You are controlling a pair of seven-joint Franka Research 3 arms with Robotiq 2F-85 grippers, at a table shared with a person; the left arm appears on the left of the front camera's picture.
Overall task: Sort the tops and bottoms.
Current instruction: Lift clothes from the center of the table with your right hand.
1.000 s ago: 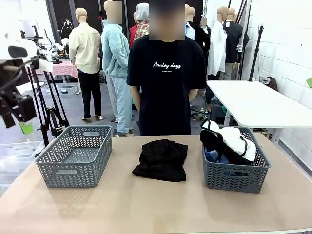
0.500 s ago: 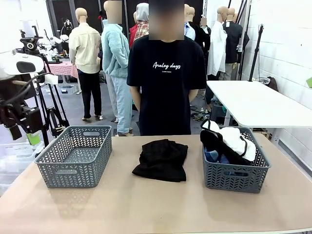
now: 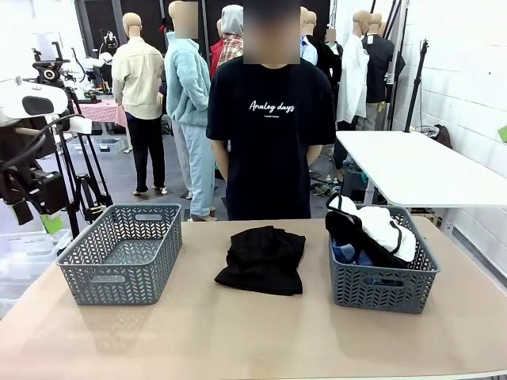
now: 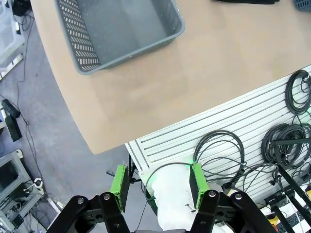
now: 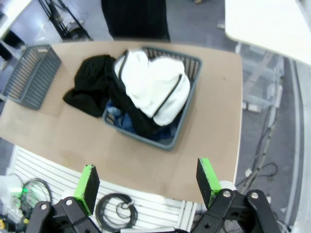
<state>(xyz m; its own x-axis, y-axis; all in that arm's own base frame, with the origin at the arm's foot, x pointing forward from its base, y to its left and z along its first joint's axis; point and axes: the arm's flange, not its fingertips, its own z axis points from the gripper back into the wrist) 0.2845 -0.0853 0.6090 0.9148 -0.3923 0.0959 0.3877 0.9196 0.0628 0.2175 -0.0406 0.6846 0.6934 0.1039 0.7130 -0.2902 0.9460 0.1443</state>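
In the front view we see a black garment [image 3: 262,259] lying crumpled on the bare counter [image 3: 238,332], roughly midway between its left and right edges and nearer the far edge. To its right stands a grey lattice basket [image 3: 383,279] holding a white piece with black edging [image 3: 386,228] heaped on top, a second black piece [image 3: 354,233] draped over its near-left side, and a blue denim piece [image 3: 348,253] peeking out beneath them. A second grey basket [image 3: 120,253] sits toward the counter's left edge. The whole near half of the counter lies open. A person in a black printed T-shirt [image 3: 269,134] stands at the far edge, arms behind the back. The left arm [image 3: 32,158] hangs off the counter's left side, raised above basket height.

From the left wrist we look down past the left claw [image 4: 158,182], its green pads parted with nothing between them, poised off the counter's near-left corner, over the slatted frame and cables; the left basket's corner shows above.

From the right wrist, the right claw [image 5: 148,182] stands spread wide and empty, high over the counter's near edge. Below it we see the white piece spilling over the basket rim, the denim underneath, and the black piece on the counter a little to the left of the basket.
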